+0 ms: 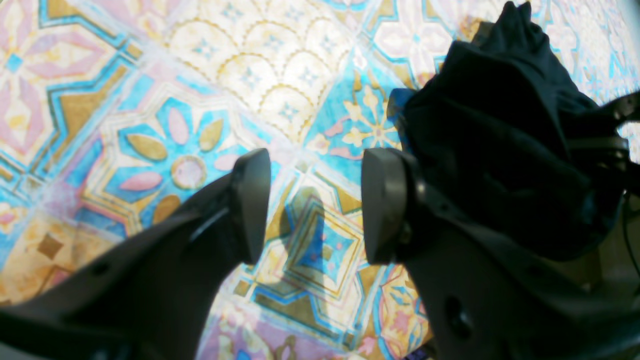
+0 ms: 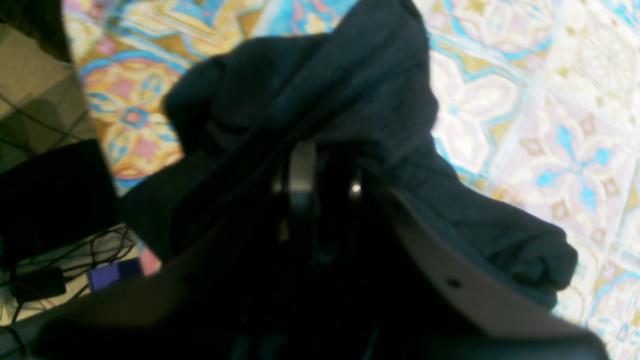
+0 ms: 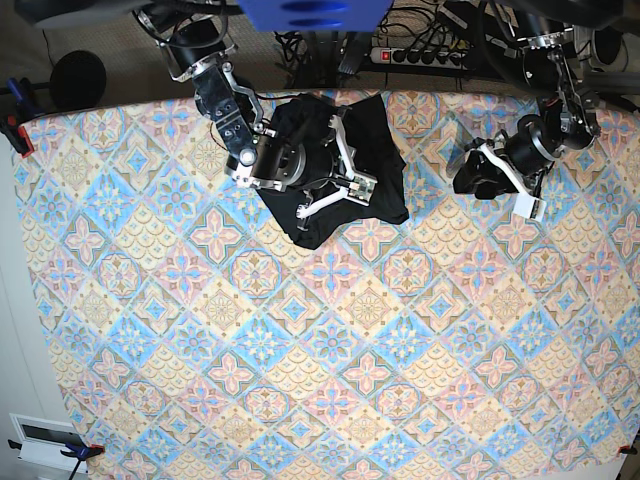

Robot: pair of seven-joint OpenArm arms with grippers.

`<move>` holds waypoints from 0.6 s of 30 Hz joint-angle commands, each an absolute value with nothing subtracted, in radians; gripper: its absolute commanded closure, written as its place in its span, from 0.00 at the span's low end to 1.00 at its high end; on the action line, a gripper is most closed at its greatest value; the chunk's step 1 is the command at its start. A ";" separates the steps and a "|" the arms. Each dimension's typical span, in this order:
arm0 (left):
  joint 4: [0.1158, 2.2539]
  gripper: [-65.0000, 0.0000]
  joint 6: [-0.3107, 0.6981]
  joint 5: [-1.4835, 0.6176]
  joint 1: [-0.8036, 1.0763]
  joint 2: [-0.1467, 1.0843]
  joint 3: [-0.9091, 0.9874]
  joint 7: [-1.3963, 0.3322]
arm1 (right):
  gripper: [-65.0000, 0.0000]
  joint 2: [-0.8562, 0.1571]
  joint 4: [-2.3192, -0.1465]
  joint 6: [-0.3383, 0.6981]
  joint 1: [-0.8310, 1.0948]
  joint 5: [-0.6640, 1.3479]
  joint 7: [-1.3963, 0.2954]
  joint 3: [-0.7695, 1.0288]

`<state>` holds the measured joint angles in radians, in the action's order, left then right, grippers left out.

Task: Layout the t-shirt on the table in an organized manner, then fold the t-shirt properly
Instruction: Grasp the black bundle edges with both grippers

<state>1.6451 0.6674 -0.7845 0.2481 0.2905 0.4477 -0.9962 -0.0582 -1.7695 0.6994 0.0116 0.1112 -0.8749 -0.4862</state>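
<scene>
The black t-shirt (image 3: 335, 150) lies crumpled in a heap near the far edge of the patterned table (image 3: 300, 350), middle of the base view. My right gripper (image 3: 358, 188) is above the heap. In the right wrist view its fingers (image 2: 300, 175) stand close together, with the t-shirt (image 2: 350, 90) below them. My left gripper (image 1: 315, 205) hangs open above the bare table (image 1: 200, 75) with nothing between its fingers. The t-shirt (image 1: 500, 140) sits just to its right. In the base view my left gripper (image 3: 465, 178) is right of the heap.
Beyond the table's far edge lie a power strip and cables (image 3: 420, 50). The right wrist view shows floor, a dark box and cables (image 2: 50, 200) past the table's edge on its left. Clamps (image 3: 12, 130) hold the cloth at the corners.
</scene>
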 commanded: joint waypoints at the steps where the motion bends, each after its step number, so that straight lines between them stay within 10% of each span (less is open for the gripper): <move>1: 1.679 0.56 0.676 -0.812 0.243 0.303 0.450 -0.981 | 0.90 -0.054 -1.814 0.698 -0.001 0.127 -0.860 -0.483; 18: 1.897 0.55 0.674 -0.832 0.312 0.343 0.252 -0.984 | 0.90 -0.127 -1.968 0.698 0.101 0.133 -0.881 -0.384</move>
<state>1.8881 0.6746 -0.8288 0.3092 0.3283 0.2443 -0.9897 -0.1368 -1.9484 0.6994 0.1097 0.1150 -0.9054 -0.3820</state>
